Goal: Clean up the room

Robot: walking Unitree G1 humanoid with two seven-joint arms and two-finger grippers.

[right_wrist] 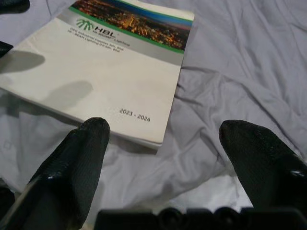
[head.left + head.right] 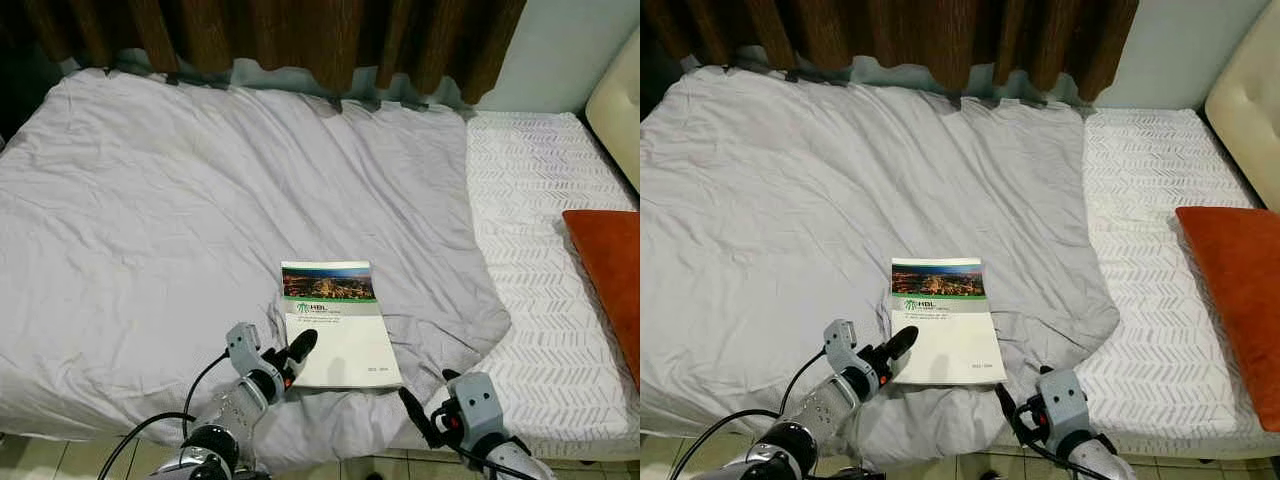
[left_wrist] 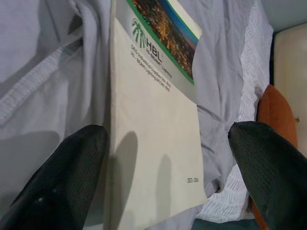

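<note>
Lying flat near the front edge of the bed [image 2: 120, 220], on the rumpled grey sheet [image 2: 200, 200], is a white catalogue [image 2: 338, 325]. Left claw [image 2: 292, 362] is released, fingers straddling its near-left corner. Right claw [image 1: 163, 139] is released just beside its near-right corner.

Bed [image 2: 520, 180] spans view. Wrinkled pale lilac-grey duvet [image 2: 180, 220] covers most of it, from 9 o'clock to centre. At 3 o'clock, bare white mattress cover [image 2: 540, 250] with chevron texture. Orange pillow [image 2: 610, 270] at far 3 o'clock edge. Cream padded headboard [image 2: 615, 100] at 2 o'clock. Dark brown curtains [image 2: 300, 35] hang along 12 o'clock. Pale wall [image 2: 570, 50] at 1 o'clock. Beige tiled floor [image 2: 40, 460] at 7 o'clock. Soft, even light.
</note>
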